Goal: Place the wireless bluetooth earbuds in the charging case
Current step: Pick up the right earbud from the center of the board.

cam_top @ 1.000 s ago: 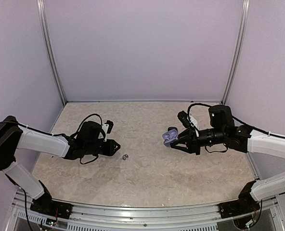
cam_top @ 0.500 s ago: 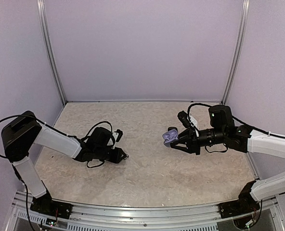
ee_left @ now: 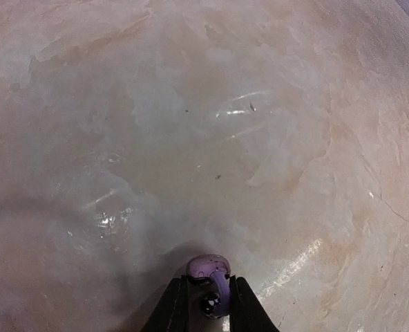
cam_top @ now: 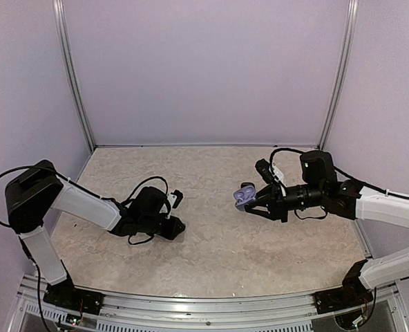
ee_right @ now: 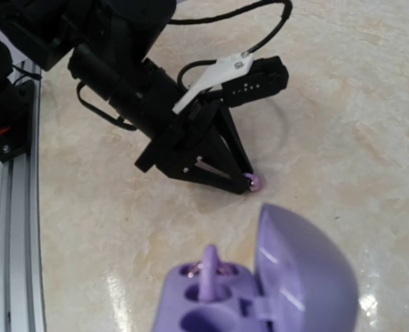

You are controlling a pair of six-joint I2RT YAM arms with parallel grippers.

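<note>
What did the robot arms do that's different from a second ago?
The left gripper reached out to its right over the marbled tabletop to the tiny purple-tipped earbud, which lay loose ahead of it before. Now it is closing its fingertips around the earbud, with the bud still down on the table. The right gripper stayed put, holding the open lilac plastic charging case.

Table [cam_top: 211, 256]: left gripper [cam_top: 179, 226] left of centre, tips down at the surface, an earbud [ee_left: 210, 273] between them, not yet gripped. Right gripper [cam_top: 254, 205] sits well apart to the right, holding the charging case [cam_top: 243, 196], lid up. A second earbud [ee_right: 208, 271] sits in a case socket.
</note>
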